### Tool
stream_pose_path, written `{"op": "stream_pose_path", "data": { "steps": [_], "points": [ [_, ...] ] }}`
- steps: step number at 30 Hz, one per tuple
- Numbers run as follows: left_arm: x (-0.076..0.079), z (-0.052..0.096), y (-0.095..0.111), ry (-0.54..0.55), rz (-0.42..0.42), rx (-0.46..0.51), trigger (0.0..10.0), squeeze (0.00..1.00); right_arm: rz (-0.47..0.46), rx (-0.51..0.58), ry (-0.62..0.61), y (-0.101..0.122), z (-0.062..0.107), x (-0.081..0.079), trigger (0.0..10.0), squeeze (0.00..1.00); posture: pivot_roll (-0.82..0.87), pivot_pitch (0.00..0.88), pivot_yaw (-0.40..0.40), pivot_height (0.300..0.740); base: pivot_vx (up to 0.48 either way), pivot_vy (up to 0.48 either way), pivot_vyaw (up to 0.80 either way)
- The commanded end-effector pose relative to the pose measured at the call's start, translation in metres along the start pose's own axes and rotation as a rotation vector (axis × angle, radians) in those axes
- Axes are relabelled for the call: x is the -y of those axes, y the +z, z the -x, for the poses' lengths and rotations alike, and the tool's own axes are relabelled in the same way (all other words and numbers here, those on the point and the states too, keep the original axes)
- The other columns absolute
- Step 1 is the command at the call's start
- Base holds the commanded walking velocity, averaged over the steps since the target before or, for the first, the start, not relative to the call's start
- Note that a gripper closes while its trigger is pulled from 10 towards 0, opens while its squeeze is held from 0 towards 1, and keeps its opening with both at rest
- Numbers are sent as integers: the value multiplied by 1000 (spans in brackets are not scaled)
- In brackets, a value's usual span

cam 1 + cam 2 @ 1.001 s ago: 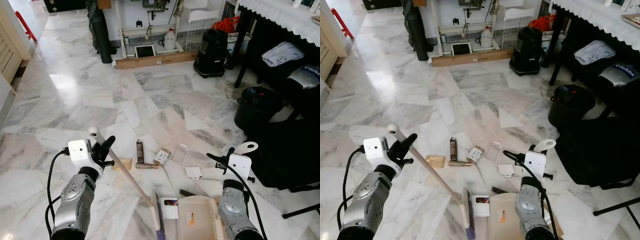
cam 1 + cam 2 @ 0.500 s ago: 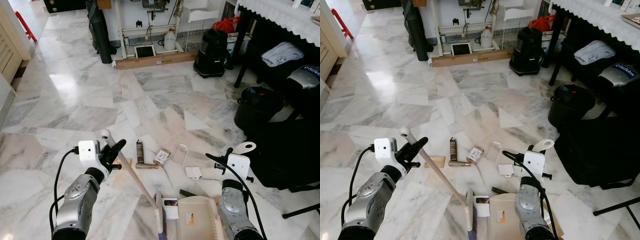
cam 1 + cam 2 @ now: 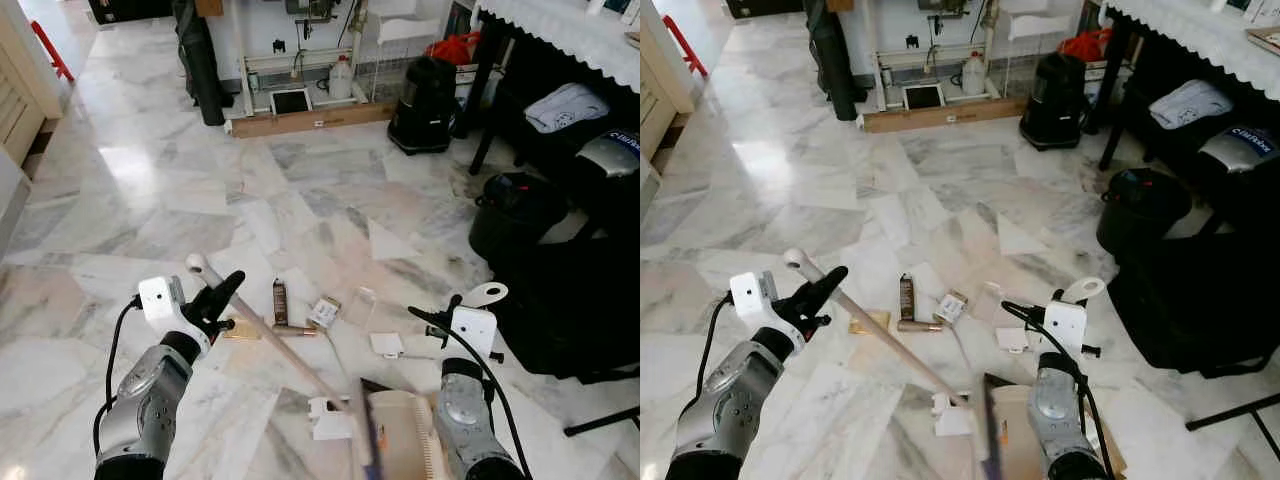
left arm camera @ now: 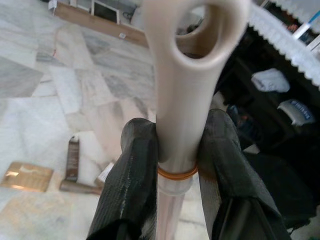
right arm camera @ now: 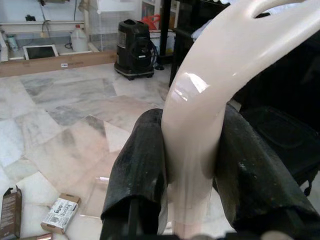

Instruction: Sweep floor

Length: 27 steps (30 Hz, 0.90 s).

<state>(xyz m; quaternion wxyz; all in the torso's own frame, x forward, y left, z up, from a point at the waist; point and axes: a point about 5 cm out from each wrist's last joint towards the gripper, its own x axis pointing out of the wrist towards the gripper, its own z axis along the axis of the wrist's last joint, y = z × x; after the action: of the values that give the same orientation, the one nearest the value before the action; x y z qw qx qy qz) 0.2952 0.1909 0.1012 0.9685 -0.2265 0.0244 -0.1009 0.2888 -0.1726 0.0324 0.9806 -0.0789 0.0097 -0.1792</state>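
Observation:
My left gripper [image 3: 218, 297] is shut on the cream broom handle [image 3: 280, 345], near its looped top end [image 4: 185, 75]. The handle slants down to the right, to a blurred broom head [image 3: 362, 440] beside the cream dustpan [image 3: 405, 440]. My right gripper [image 5: 192, 120] is shut on the dustpan's curved handle [image 5: 210, 75], which stands upright [image 3: 487, 295]. A white box [image 3: 325, 420] lies against the broom head. Several bits of litter lie on the marble floor: a brown carton [image 3: 280, 300], a small box [image 3: 323, 312], a tan card [image 3: 240, 329] and a white card [image 3: 387, 345].
A black bucket [image 3: 515, 215] and a black bag [image 3: 580, 300] stand to the right, in front of a table with a white cloth [image 3: 560, 30]. A black vacuum [image 3: 425, 90] and a wooden board [image 3: 310, 118] are at the far wall. Open floor lies ahead and left.
The broom head has swept right, up to the dustpan's front, leaving the white box about where it was. My left gripper has kept the handle top nearly in place. The dustpan arm has stayed put.

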Motion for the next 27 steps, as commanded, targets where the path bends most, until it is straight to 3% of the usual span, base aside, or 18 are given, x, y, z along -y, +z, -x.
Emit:
{"op": "stream_pose_path", "data": {
  "steps": [1,10,16,19,27],
  "points": [
    [1,0,19,-8,4,72,10000,0,-2,-14,8,0,-1,-2,10000,0,153,91,14,740,0,0,0],
    [-8,0,44,142,-281,194,10000,0,-2,-21,14,-1,0,-4,10000,0,152,98,15,740,0,0,0],
    [-9,1,25,117,-441,101,10000,0,1,-17,10,-1,0,-3,10000,0,146,95,14,740,0,0,0],
    [-10,1,14,116,-479,81,10000,0,3,-16,11,-1,0,-3,10000,0,140,92,13,740,0,0,0],
    [-22,2,-10,164,-467,29,10000,0,4,-5,15,0,0,-3,10000,0,114,87,10,740,0,0,0]
  ]
}}
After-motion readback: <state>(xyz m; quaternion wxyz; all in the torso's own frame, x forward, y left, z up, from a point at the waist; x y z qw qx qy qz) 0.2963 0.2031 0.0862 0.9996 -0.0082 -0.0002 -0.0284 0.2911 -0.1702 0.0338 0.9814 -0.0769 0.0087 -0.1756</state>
